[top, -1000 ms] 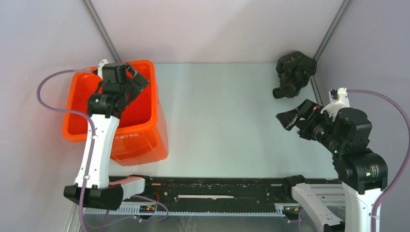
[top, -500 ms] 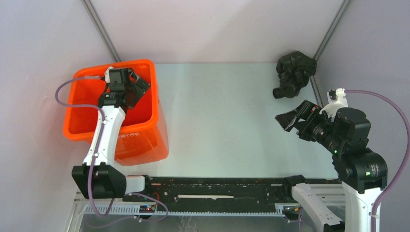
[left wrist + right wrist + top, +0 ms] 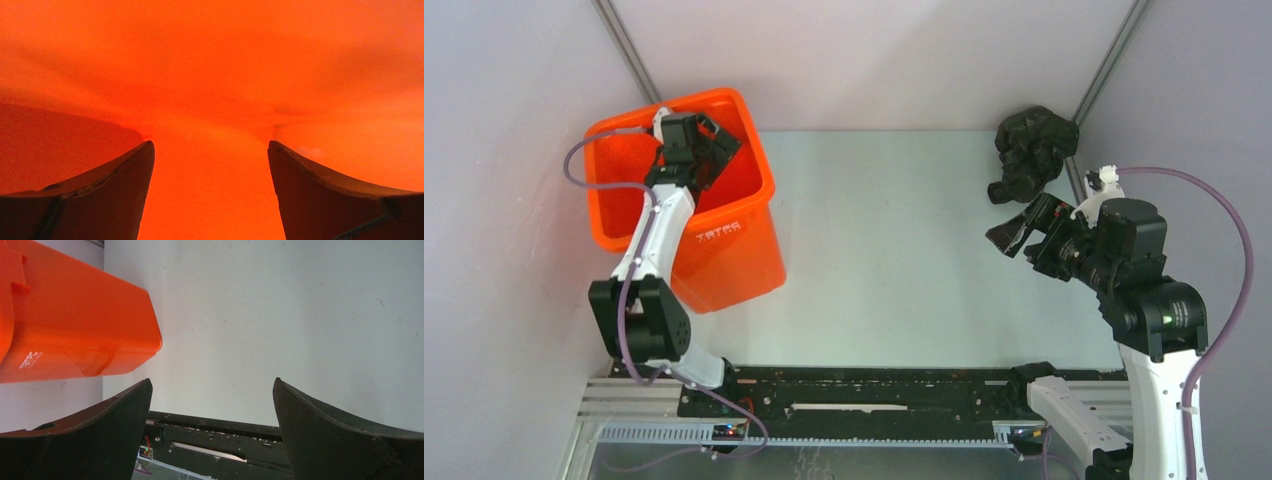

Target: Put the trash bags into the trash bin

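Bag (image 3: 1032, 150): one black bag, crumpled into a lump in the far right corner of the counter (image 3: 884, 250), well apart from the bin (image 3: 729, 255). The film is thin, glossy and wrinkled. I judge it light, soft and slippery, and liable to unfurl when lifted. The best hold is a deep pinch on a thick bunched fold at the top of the lump. A loose edge would likely slide out or trail.

Bin: bright orange plastic, square, with tapered walls, a rolled rim and small lettering on the near wall. It looks stiff and smooth. It sits at far left and appears upright.

My left claw (image 3: 712, 160) is inside the bin with its jaws spread and nothing between them; the wrist view shows only orange wall. My right claw (image 3: 1016, 228) hangs just beside the bag, jaws wide and empty, facing the bin, not the bag.

Counter: pale, matte, flat.
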{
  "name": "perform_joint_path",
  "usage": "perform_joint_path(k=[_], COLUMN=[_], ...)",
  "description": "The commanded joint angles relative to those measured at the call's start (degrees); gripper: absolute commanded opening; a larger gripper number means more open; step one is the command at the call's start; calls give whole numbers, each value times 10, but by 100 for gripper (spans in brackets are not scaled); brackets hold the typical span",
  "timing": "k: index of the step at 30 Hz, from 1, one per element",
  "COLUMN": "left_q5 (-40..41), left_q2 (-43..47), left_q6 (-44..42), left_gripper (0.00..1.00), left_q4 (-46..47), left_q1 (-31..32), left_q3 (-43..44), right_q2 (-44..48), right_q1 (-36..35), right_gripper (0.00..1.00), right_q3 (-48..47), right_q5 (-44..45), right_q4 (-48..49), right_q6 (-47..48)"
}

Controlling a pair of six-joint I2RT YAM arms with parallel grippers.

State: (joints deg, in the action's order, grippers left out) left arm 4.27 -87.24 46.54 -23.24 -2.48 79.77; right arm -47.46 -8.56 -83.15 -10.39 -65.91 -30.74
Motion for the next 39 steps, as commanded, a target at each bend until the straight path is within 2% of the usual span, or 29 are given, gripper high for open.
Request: perform_joint_path(k=[1,8,12,17,21,25,26,29,34,37,39], left_q5=[-10,-3,-19,-27,-38,-67,-71,-48,-4,-26,-74], left_q2=[-79,-144,-129,-25,81,196,227,307,388,409,417], left_q6=[-47,-65,-57,-67,-68,-44,-46,-77,-154,-197,-215], left_gripper=[89,92,92,92,93,94,98,100,100,100,100], left_q4=[52,24,-16,-63,-95,-166,-182,-244,-330,-332,-316], left_q1=[-12,-17,-14,-7,0,8,15,37,43,43,48], left_q3=[107,217,242,204,157,96,80,50,62,89,93], right_q2=[-19,-35,-46,-60,-53,-59,-66,-88,-128,-168,-199], right_q1=[5,6,7,7,6,1,-1,-15,-31,-29,-22], right_gripper=[100,100,100,100,100,100,100,100,100,100,100], right_q3=[-16,-20,-31,-38,4,52,54,55,55,54,53], right_q5=[8,19,11,-19,-45,-56,-59,-52,-34,-15,-10], right_q4=[16,8,1,-10,13,43,45,55,84,96,105], right_q6=[5,5,6,22,38,36,32,20,2,-14,-28])
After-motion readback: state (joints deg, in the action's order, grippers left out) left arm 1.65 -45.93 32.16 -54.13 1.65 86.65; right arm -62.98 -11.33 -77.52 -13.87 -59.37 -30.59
